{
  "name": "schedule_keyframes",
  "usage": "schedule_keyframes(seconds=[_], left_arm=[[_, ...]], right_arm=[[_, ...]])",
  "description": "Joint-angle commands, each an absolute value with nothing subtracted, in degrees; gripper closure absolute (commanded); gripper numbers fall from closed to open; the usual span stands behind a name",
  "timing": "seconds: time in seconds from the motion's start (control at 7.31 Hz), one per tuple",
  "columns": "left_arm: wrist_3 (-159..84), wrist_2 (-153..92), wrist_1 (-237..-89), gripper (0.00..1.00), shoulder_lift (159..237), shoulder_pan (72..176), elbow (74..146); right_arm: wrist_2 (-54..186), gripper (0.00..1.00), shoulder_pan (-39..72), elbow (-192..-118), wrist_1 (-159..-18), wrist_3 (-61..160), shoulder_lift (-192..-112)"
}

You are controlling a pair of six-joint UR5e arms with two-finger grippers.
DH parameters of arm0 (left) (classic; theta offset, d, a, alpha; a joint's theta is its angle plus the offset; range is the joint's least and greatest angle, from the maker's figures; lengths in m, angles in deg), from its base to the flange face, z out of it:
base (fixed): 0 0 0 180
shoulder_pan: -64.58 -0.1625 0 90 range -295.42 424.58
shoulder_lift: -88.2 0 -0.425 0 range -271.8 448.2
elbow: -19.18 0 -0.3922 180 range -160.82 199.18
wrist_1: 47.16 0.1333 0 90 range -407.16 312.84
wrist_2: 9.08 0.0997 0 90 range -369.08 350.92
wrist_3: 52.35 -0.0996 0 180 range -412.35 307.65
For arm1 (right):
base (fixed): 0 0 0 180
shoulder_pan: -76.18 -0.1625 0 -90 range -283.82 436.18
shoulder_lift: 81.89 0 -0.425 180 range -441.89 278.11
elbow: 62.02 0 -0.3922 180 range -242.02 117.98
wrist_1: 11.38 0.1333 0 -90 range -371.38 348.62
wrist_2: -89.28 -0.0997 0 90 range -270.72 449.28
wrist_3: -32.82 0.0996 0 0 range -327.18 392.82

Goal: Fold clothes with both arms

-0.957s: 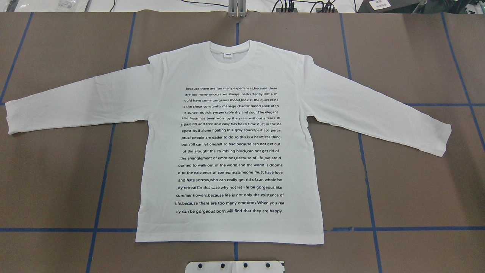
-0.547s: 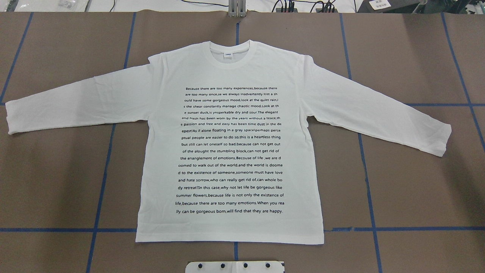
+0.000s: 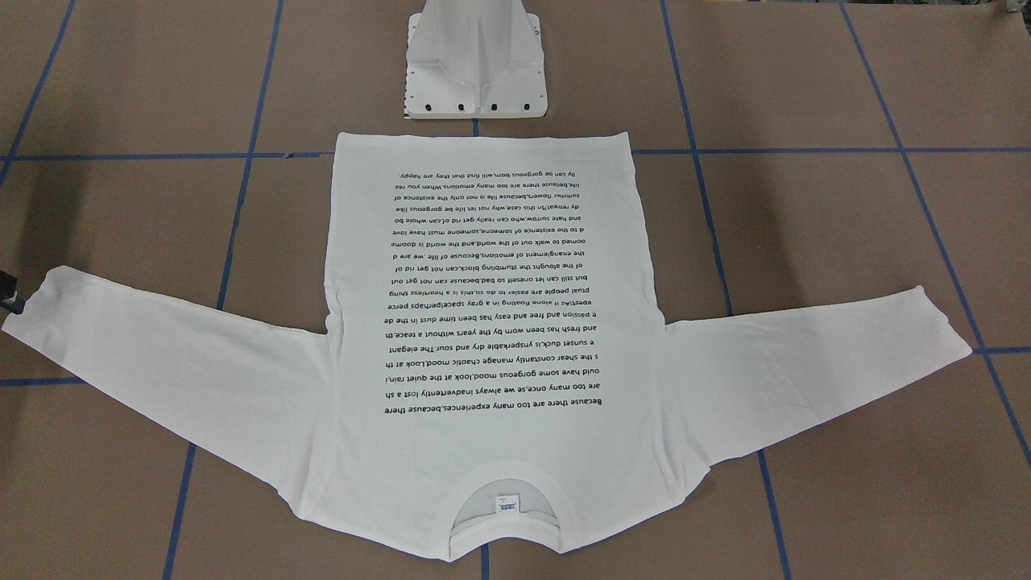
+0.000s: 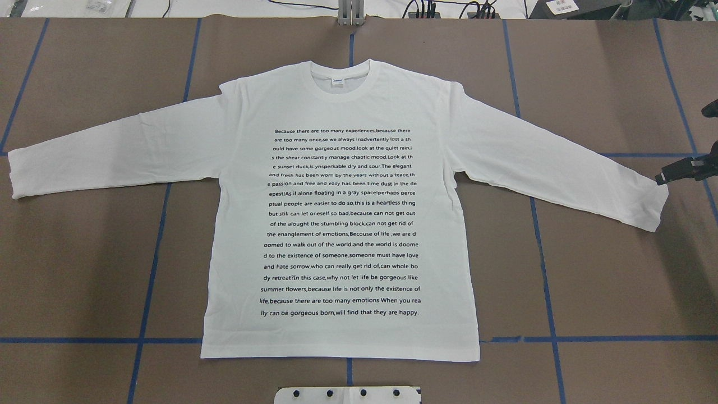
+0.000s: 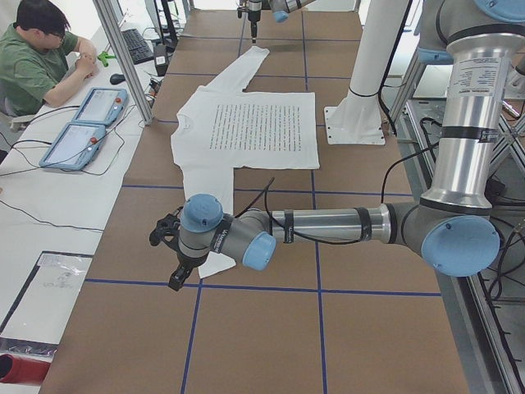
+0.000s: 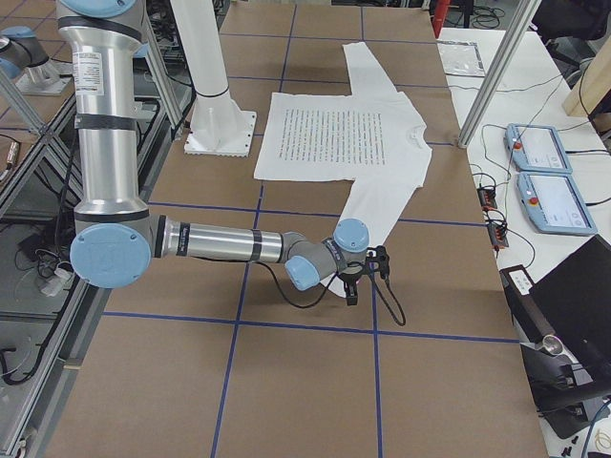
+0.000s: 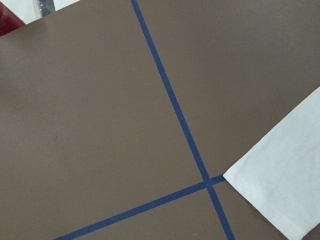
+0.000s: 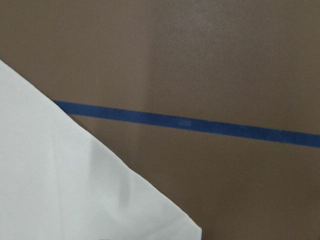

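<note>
Across the brown tabletop (image 4: 84, 269) the white T-shirt (image 4: 342, 224) lay flat, print up, sleeves spread wide; no fold made yet, all folding left. My right pincer (image 4: 673, 173) hung just beside the right cuff (image 4: 657, 212), my left pincer (image 5: 181, 276) near the left cuff (image 4: 15, 175); both were open.

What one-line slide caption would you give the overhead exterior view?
White long-sleeved T-shirt lies flat, text side up, on the brown taped table, with the right gripper beside one cuff.
</note>
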State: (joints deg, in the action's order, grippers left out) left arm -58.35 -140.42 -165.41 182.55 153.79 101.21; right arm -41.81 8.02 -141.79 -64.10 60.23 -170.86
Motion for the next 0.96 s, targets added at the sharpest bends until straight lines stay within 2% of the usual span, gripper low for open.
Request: schedule_keyframes(seconds=[0.0, 0.27, 0.41, 0.68, 0.82], left_arm=[[-58.32, -145.35, -165.46, 0.0, 182.68, 153.79, 101.01], [-58.24, -145.84, -165.46, 0.0, 182.76, 153.79, 101.01], [-58.23, -145.84, -165.37, 0.0, 183.11, 153.79, 101.09], [-58.15, -145.92, -165.37, 0.0, 183.38, 153.88, 101.45], [-58.15, -146.01, -165.37, 0.0, 183.29, 153.88, 101.88]], right_arm=[[-41.42, 0.0, 9.37, -139.19, -63.23, 60.85, -168.99], [-40.27, 0.01, 10.61, -139.19, -63.58, 60.85, -169.25], [-40.53, 0.06, 10.7, -139.02, -63.67, 60.85, -169.6], [-40.97, 0.08, 10.79, -138.05, -63.67, 60.85, -169.95], [-40.98, 0.14, 11.05, -137.44, -63.67, 60.85, -170.04]])
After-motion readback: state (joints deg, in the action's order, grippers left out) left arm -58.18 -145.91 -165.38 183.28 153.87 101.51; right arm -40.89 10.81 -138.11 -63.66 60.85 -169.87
